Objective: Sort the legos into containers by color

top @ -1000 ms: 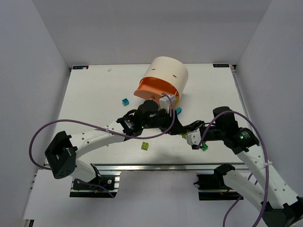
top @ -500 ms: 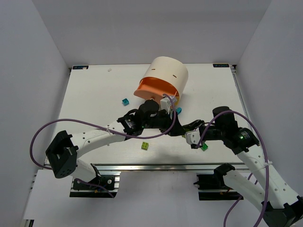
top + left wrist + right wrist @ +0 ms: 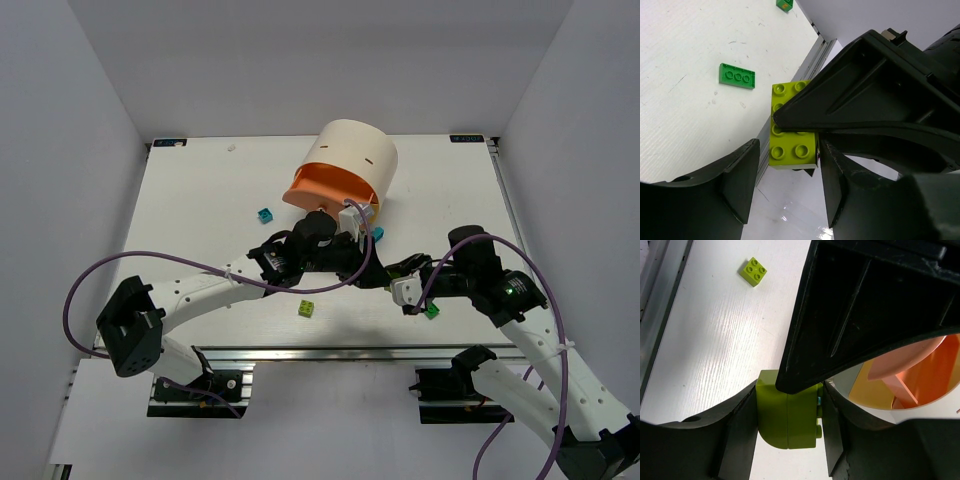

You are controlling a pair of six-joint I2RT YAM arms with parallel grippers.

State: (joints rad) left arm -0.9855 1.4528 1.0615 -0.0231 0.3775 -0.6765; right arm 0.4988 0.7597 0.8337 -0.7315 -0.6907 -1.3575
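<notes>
Nearest the arm bases, a small lime four-stud brick (image 3: 307, 309) lies loose on the white table (image 3: 200, 200), and a dark green flat plate (image 3: 737, 76) lies on the table close to the right arm's claw.

Just beyond, the two claws meet over the middle of the table around one lime yellow-green brick (image 3: 792, 135). The right gripper (image 3: 789, 405) is clamped on it: both fingers press flat against the brick, one on the studded face and one on the underside, with no gap showing. The left gripper (image 3: 788, 150) straddles the same brick crosswise with its jaws apart. One finger (image 3: 737, 175) stands clear of the brick by a thin sliver. The other sits just beside it, and whether it touches cannot be told.

Farther back, one teal brick (image 3: 377, 234) lies by the left wrist and another teal brick (image 3: 265, 215) lies to the left. Behind them stands the cream drum (image 3: 355, 160), its orange drawer (image 3: 325, 190) pulled out toward the arms.
</notes>
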